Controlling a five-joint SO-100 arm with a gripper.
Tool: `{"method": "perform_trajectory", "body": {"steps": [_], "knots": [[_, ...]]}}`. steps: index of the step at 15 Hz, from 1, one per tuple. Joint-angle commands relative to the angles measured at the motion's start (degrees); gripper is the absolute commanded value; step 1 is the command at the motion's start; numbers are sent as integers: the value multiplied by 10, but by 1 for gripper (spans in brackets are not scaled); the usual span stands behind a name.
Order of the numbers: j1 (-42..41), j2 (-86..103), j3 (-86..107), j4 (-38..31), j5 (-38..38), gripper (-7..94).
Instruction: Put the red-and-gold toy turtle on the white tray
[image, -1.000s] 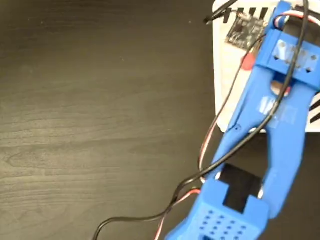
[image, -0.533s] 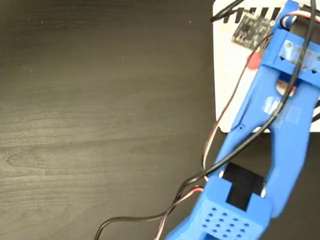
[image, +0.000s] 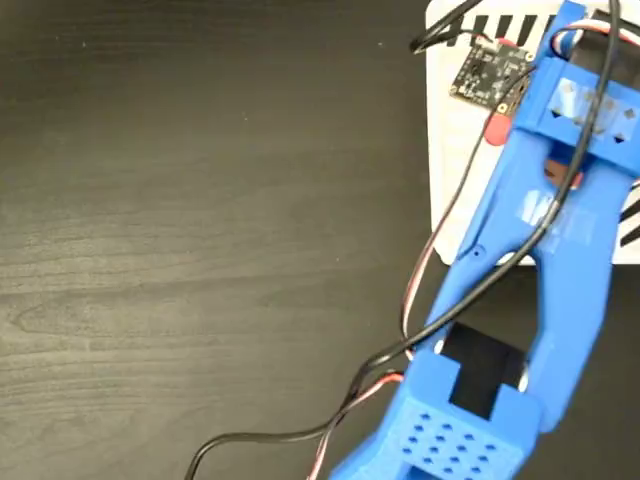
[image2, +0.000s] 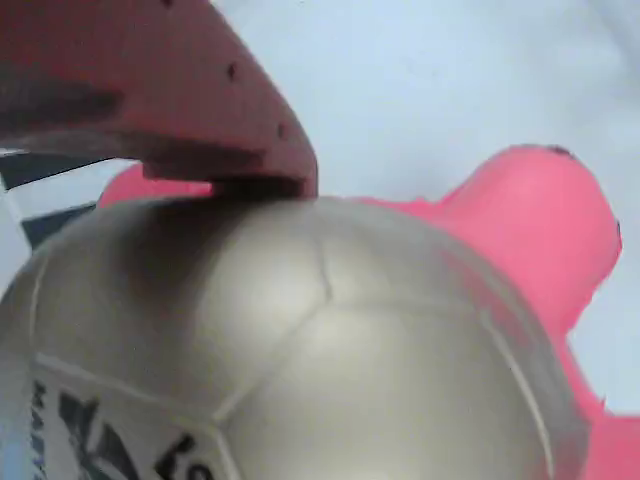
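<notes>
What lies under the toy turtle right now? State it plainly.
In the wrist view the toy turtle has the white tray beneath it, with a tool finger on its shell. Whether it rests on the tray is hidden.

Bench (image: 200, 240): dark, near-black wood grain, with faint pale streaks running left to right across the fixed view.
Bare stretch: the whole left and middle of the bench, from top edge to bottom edge of the picture.
White tray (image: 455, 150): lies flat on the bench at the upper right corner of the view; rounded corner, black diagonal stripes along its top edge and right edge.
Tray's cover: a blue arm crosses over much of it.
</notes>
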Motion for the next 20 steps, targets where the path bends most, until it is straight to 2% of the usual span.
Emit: {"method": "perform_trajectory", "body": {"steps": [1,6,8,9,13,15,16,20], "knots": [[0,43,1,10,-14,67],[0,50,12,10,-16,64],[0,55,12,8,-7,14],[-1,59,11,8,-5,0],[-3,79,18,6,-8,0],[-14,124,21,-24,-3,0],[-27,164,25,-48,2,0],[-153,388,223,-255,37,0]]}}
